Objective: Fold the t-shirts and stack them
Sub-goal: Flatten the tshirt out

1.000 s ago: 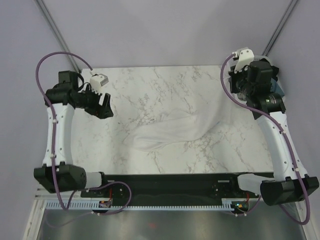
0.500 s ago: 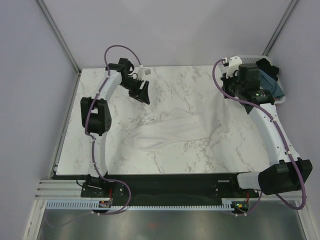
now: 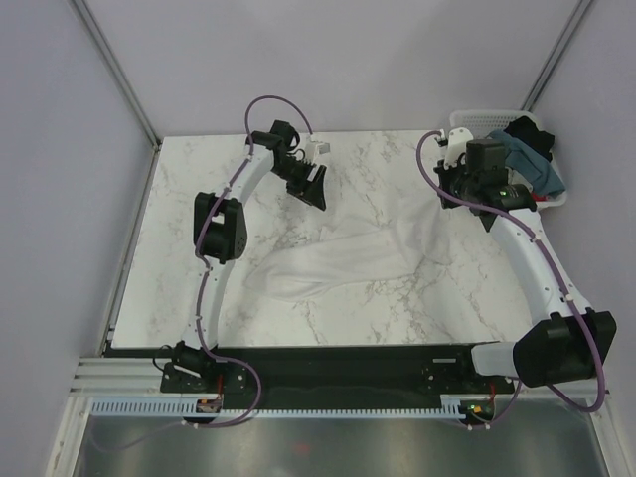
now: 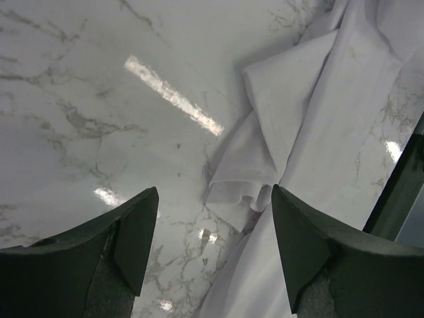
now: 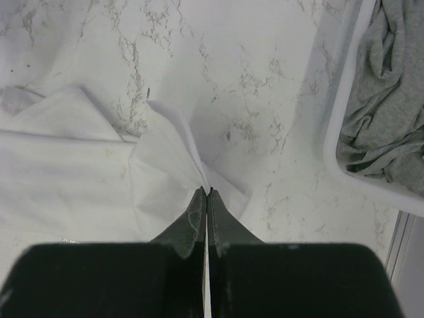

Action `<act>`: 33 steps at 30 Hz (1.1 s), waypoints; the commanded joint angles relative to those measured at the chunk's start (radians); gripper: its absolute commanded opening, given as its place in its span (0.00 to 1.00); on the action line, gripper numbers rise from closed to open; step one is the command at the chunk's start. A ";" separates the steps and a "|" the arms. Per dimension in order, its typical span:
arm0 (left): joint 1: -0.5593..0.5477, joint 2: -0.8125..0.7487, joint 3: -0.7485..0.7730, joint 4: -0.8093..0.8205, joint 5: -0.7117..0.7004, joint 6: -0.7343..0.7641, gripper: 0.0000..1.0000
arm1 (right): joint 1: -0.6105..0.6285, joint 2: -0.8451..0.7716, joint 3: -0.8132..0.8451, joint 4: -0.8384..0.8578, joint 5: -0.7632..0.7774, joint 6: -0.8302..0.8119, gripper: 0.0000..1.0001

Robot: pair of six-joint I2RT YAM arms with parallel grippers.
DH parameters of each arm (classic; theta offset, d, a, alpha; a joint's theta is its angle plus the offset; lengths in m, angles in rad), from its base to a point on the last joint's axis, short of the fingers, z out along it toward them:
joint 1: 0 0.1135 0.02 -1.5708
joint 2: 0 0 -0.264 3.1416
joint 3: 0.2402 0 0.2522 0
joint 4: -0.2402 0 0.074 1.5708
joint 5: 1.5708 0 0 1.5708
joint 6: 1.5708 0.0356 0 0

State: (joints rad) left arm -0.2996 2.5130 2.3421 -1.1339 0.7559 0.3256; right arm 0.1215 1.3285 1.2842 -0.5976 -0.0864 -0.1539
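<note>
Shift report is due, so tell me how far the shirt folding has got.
Nothing looks done: no folded shirt or stack shows. In hand: the right gripper is shut on an edge of the white shirt, which lies crumpled on the table, while the open left gripper hovers above the cloth. Left: folding it, then the grey shirt and the darker shirts in the basket.

Soft, even light is falling from above, leaving only faint shadows. Glare streaks are shining off the marble table [image 4: 66, 66] (left wrist view). The white t-shirt [image 3: 338, 260] is nearly washing out against it. The left gripper [image 4: 213, 192] and right gripper [image 5: 207, 192] are showing dark, slightly soft.
</note>
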 commanded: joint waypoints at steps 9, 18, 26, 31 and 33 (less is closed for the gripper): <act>-0.170 0.113 0.146 0.078 0.002 -0.039 0.72 | -0.002 -0.005 -0.031 0.009 0.011 -0.021 0.00; -0.205 0.178 0.158 0.083 -0.009 -0.042 0.64 | -0.002 -0.028 -0.042 -0.007 0.020 -0.030 0.00; -0.155 0.057 0.125 0.091 -0.029 -0.056 0.07 | 0.000 -0.012 -0.039 0.031 0.033 -0.035 0.00; -0.064 -0.098 0.126 0.097 -0.055 -0.051 0.02 | 0.000 0.052 0.045 0.062 0.027 -0.030 0.00; -0.027 -0.196 0.114 0.099 -0.064 -0.043 0.02 | -0.002 0.076 0.085 0.067 0.037 -0.032 0.00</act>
State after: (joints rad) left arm -0.4026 2.5515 2.4397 -1.0637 0.7082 0.2817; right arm 0.1215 1.3804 1.2839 -0.5880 -0.0700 -0.1799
